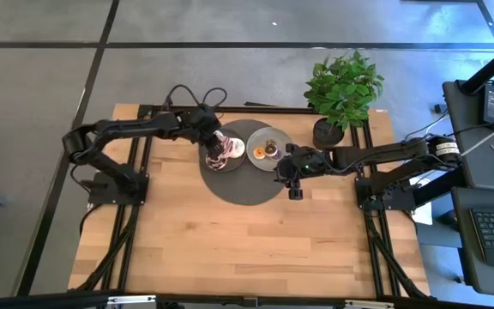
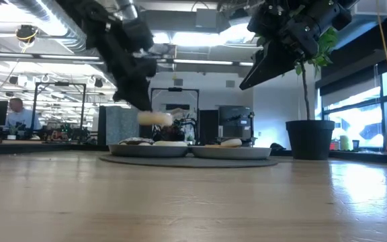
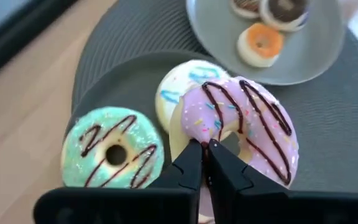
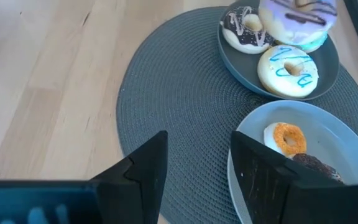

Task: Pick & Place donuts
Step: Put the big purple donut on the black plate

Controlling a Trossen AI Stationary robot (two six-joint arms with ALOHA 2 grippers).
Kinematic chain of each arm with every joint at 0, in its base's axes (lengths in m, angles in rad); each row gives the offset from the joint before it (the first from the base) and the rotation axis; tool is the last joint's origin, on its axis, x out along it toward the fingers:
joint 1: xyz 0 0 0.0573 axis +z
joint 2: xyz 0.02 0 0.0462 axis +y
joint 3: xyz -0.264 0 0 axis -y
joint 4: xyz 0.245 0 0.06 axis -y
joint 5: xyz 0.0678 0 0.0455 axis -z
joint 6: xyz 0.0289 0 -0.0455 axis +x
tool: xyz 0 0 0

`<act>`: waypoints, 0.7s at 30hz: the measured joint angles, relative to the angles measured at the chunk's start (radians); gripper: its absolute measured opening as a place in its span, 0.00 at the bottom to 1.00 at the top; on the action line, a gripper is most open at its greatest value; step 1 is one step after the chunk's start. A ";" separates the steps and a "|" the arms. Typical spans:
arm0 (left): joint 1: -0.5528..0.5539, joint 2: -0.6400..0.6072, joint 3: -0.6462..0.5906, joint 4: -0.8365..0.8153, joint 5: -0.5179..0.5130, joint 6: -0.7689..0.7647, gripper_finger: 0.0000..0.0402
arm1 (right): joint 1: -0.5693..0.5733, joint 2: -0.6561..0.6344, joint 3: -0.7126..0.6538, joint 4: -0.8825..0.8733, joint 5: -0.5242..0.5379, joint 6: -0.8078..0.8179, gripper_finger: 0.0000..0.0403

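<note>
My left gripper (image 1: 219, 148) is shut on the purple donut with dark squiggles (image 3: 244, 121), above the dark plate (image 4: 247, 71). The low view shows that donut (image 2: 154, 119) lifted over the plates. On the dark plate lie the white-green donut (image 3: 114, 152), the cream donut with blue lines (image 4: 289, 70) and the chocolate donut (image 4: 244, 28). The light grey plate (image 4: 347, 134) carries a tiny orange donut (image 4: 289, 138) and a dark brown one (image 4: 316, 165). My right gripper (image 4: 197, 162) hangs open over the mat, beside the light plate. My left gripper pinches the purple donut between its two fingers (image 3: 191, 163) on the part of the ring (image 3: 199, 127) nearest them, beside the hole. It comes from above, pointing down. The donut is lifted clear of the plate and tilted, over the cream donut.
Both plates sit on a round dark woven mat (image 1: 245, 184) at the far middle of the wooden table (image 1: 230, 249). A potted plant (image 1: 341, 90) stands at the far right corner. Bare wood lies on the near side of the mat.
</note>
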State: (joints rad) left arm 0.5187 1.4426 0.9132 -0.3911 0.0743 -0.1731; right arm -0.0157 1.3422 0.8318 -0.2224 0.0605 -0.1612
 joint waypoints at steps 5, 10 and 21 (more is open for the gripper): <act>0.035 0.038 -0.023 0.029 0.000 -0.008 0.02 | -0.001 0.000 0.000 -0.008 0.000 0.000 0.44; 0.049 0.065 -0.023 0.035 -0.005 -0.008 0.02 | -0.001 0.000 0.000 -0.012 0.000 0.001 0.44; 0.052 0.133 -0.023 0.031 -0.086 -0.027 0.08 | -0.001 0.000 0.000 -0.015 -0.001 0.000 0.44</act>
State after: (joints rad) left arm 0.5705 1.5756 0.8906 -0.3604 -0.0116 -0.1997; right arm -0.0166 1.3422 0.8318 -0.2377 0.0597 -0.1612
